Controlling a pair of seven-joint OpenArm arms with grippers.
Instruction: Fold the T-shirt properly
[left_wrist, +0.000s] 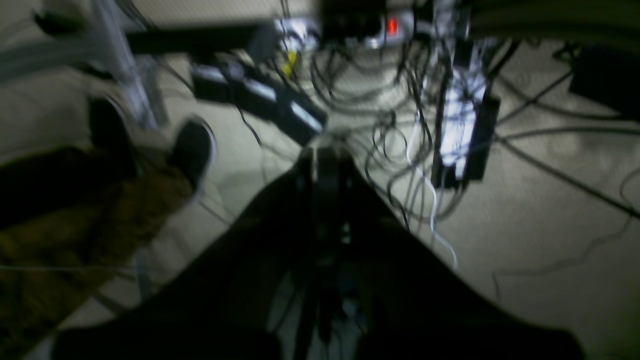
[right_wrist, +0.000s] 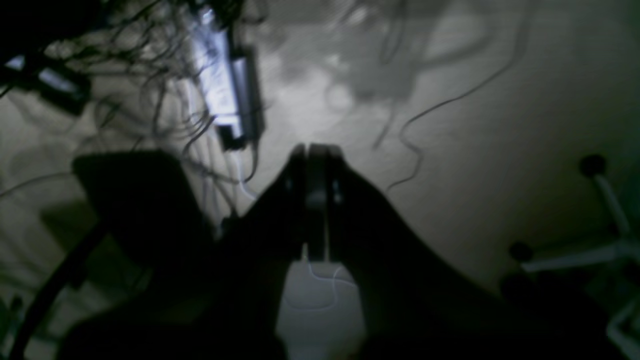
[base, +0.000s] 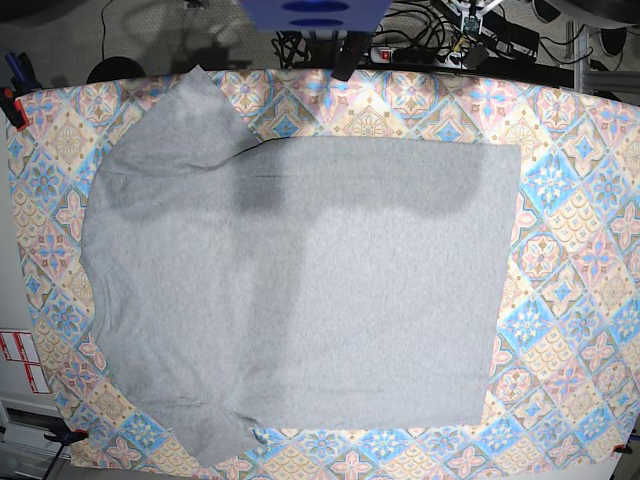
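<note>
The T-shirt (base: 300, 290) lay spread flat, plain grey side up, over most of the tabletop (base: 580, 250), which was covered by a patterned tablecloth (base: 570, 330). Its collar end was toward 9 o'clock in the base view and the hem ran straight down the 3 o'clock side. One sleeve stuck out toward 11 o'clock and the other toward 7 o'clock. No lettering showed. No fold was visible anywhere: no doubled layer, no crease, both sleeves out. Judged progress: nothing done yet; sleeves and sides were still to be brought in, then the body doubled over. A soft shadow band crossed the upper chest area, only shadow, not a fold.

Neither arm was over the cloth in the base view. The left tool (left_wrist: 327, 155) was pressed together, jaws meeting with no gap, nothing between them. It pointed down at the floor (left_wrist: 550, 200) with a tangle of cables (left_wrist: 400, 130) and a power strip (left_wrist: 462, 125) toward 1 o'clock, and someone's shoes (left_wrist: 192, 147) toward 9 o'clock. The right tool (right_wrist: 315, 155) was likewise pressed shut and empty, hanging over bare floor with a chair base (right_wrist: 595, 220) toward 4 o'clock. Both wrist views were dark and blurred. Both tools were well apart from the shirt, touching nothing.
</note>
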